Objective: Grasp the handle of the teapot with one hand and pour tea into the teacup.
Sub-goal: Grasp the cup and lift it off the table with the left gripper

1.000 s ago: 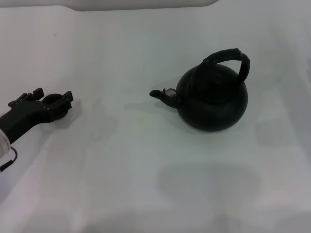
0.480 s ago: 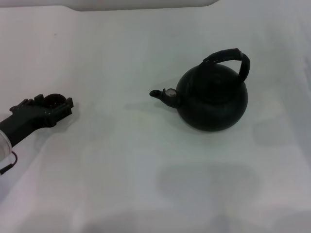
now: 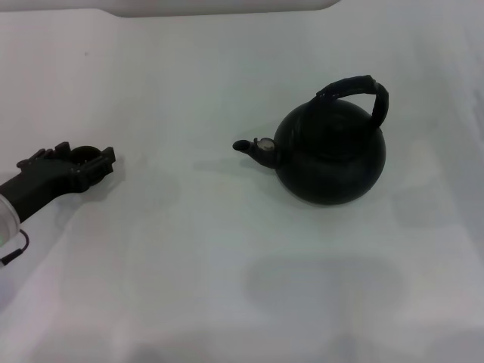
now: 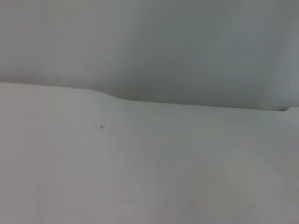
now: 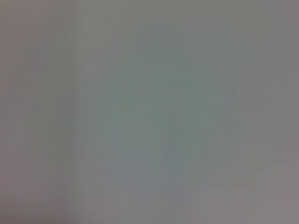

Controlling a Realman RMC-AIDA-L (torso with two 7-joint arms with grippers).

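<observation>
The matte-black teapot stands on the white table at the centre right. Its spout, with a small silvery cap, points left. The thick black handle arches over its top, and nothing holds it. My left gripper lies low over the table at the far left, right at the tiny dark teacup. The cup shows only as a round dark shape at the gripper's tip. No tea is visible. My right gripper is out of view. The wrist views show only bare pale surface.
The white table spreads wide between the teacup and the teapot. A pale raised edge runs along the back, and it also shows in the left wrist view.
My left gripper has shifted slightly and sunk a little around the teacup, which stays in about the same spot. The teapot has not moved.
</observation>
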